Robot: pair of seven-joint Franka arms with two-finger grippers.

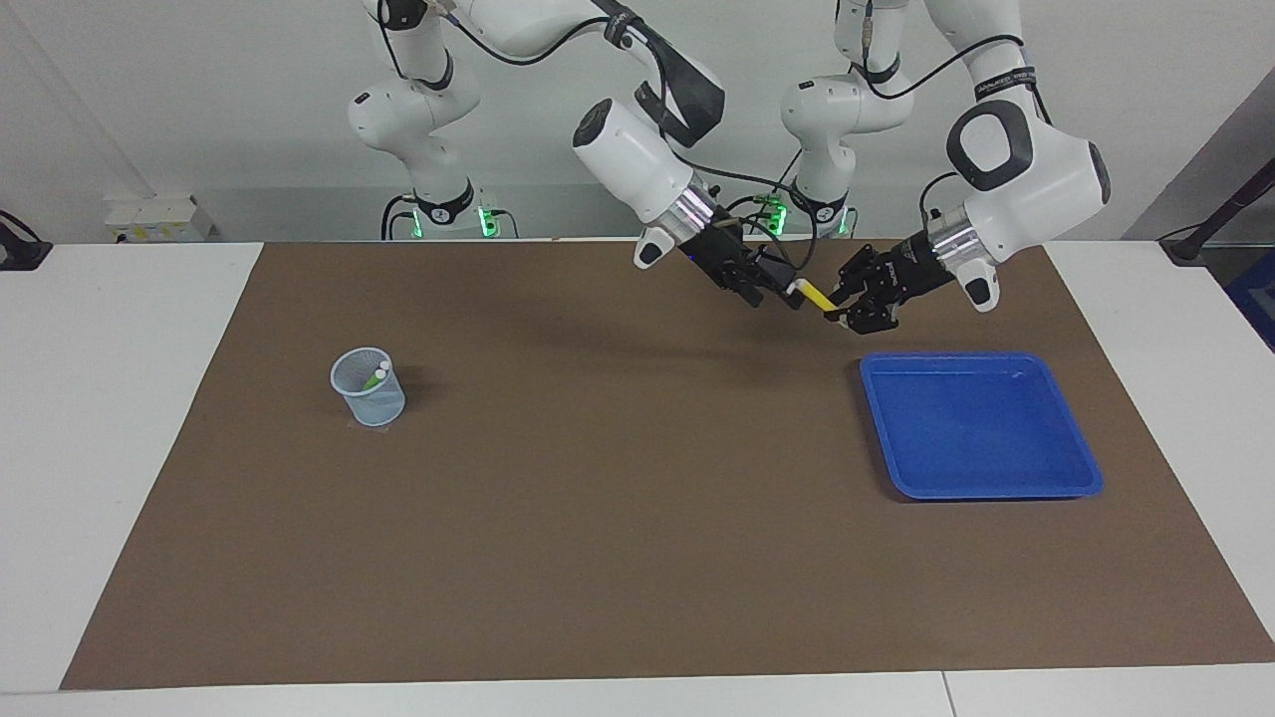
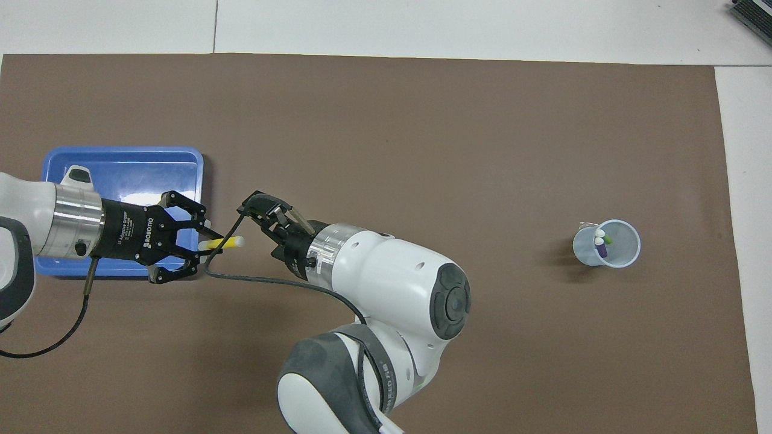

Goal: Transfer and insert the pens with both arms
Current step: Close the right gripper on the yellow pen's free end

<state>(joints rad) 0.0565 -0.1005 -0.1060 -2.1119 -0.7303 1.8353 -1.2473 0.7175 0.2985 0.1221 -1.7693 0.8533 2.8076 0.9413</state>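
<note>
Both grippers meet in the air over the brown mat, just beside the blue tray's (image 1: 981,425) edge nearer the robots, at the left arm's end of the table. The left gripper (image 1: 839,304) comes in from the tray side with its jaws clamped on the yellow end of the yellow pen (image 1: 817,295), which lies roughly level between the two hands. The right gripper (image 1: 787,289) reaches across from the middle of the table to the pen's pale cap end; its jaws stand wide open near that cap and do not press on it. In the overhead view the cap tip lies a small gap away from the right gripper's jaws. The tray holds no pens. Well apart, toward the right arm's end of the table, a pale translucent cup (image 1: 370,388) stands upright on the mat with the green pen (image 2: 607,239) and the purple pen (image 2: 601,248) standing inside it, cap ends up
</note>
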